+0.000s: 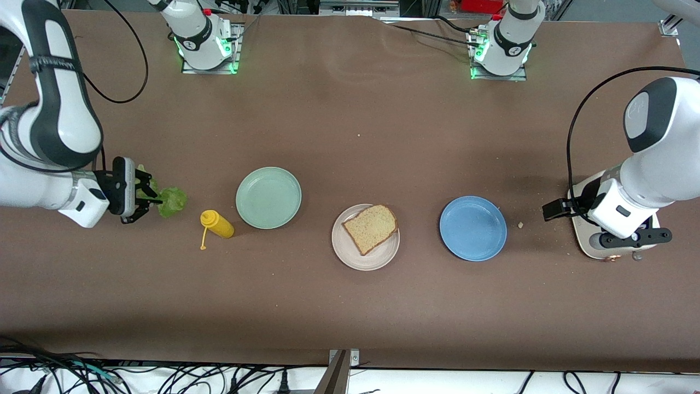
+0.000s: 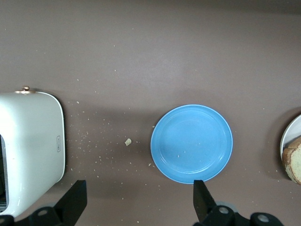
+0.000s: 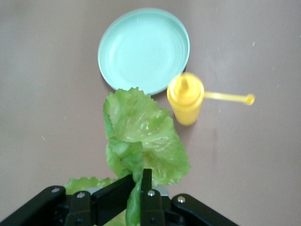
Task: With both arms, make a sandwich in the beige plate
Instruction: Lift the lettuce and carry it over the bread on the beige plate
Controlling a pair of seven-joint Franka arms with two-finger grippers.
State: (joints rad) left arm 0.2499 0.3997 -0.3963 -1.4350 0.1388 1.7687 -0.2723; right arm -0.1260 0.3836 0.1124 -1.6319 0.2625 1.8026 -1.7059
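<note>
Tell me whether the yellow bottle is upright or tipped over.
Upright: the yellow bottle stands on its base on the table, its cap strap trailing.

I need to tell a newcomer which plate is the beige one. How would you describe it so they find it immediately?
Three round plates lie in a row across the brown table. The round beige plate is the middle one, between the mint-green plate and the blue plate, and nearest to the front camera. It alone carries a square slice of tan bread; the other two hold nothing.
</note>
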